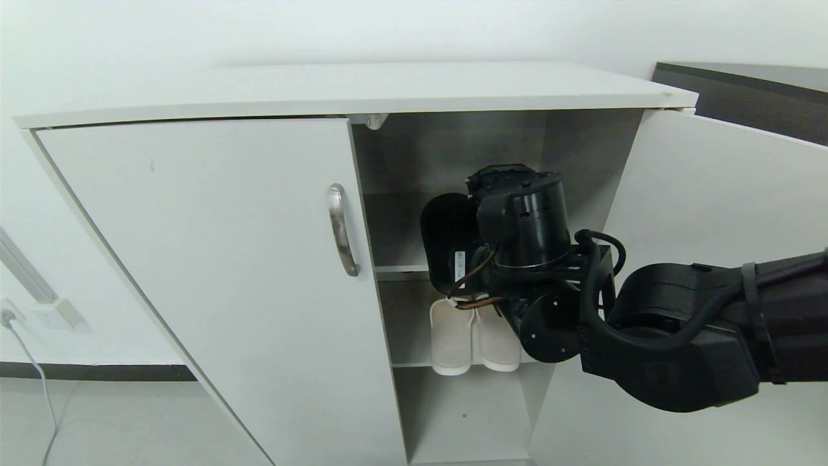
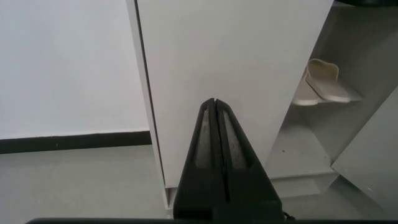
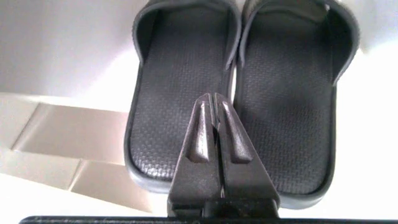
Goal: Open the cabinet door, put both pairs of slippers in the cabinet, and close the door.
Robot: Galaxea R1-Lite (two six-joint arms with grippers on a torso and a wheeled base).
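My right gripper (image 3: 214, 98) is closed, its fingers pressed together over the footbeds of the black slippers (image 3: 168, 93); it holds neither of them. In the head view that pair lies near the centre of the frame, inside the open right half of the cabinet (image 1: 362, 84), on the upper shelf (image 1: 401, 262), with the heels out past its edge.

To do this well I should push them deeper with the closed fingers; then draw straight back, clear of the open door (image 1: 711, 213) at the right of the frame.

The black pair is matt, with a fine dotted footbed and broad straps; the white slippers (image 1: 474, 336) lie side by side on the shelf below.

My left gripper (image 2: 214, 102) is closed on nothing, facing the shut left door (image 2: 230, 50).
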